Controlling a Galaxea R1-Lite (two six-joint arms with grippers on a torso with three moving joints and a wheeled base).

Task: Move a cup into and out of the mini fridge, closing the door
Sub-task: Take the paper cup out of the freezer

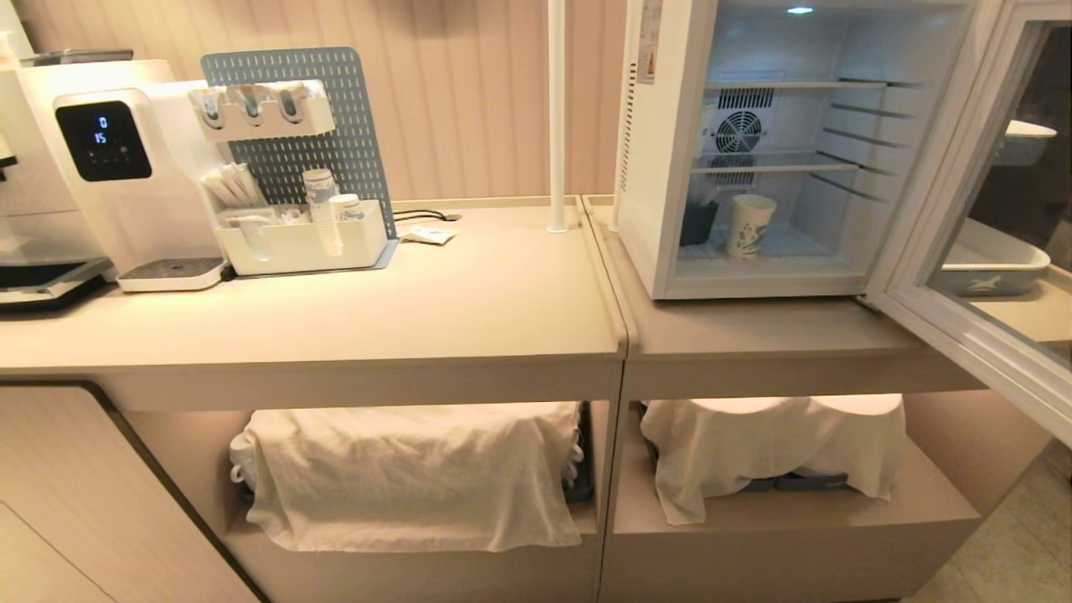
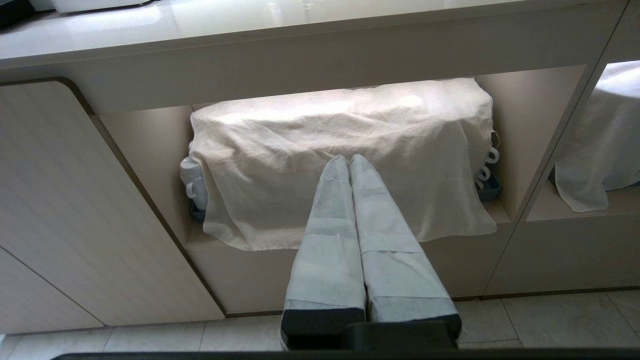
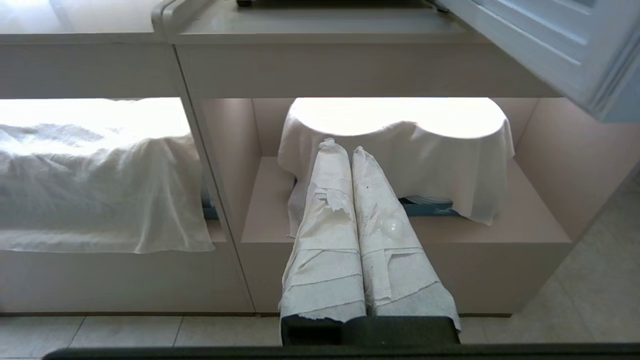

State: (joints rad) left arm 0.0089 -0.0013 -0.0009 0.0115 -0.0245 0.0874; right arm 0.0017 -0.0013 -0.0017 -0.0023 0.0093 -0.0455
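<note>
The white mini fridge stands on the right counter with its door swung wide open to the right. On the fridge floor stands the cup, white with a blue pattern, beside a small dark pot. Neither arm shows in the head view. My left gripper hangs low in front of the counter, shut and empty, its tape-wrapped fingers pointing at a cloth-covered tray. My right gripper is likewise low, shut and empty, below the open door's underside.
A white drink machine and a pegboard organiser with cup stacks stand on the left counter. A white pole rises beside the fridge. Cloth-covered trays fill the shelves under the counters.
</note>
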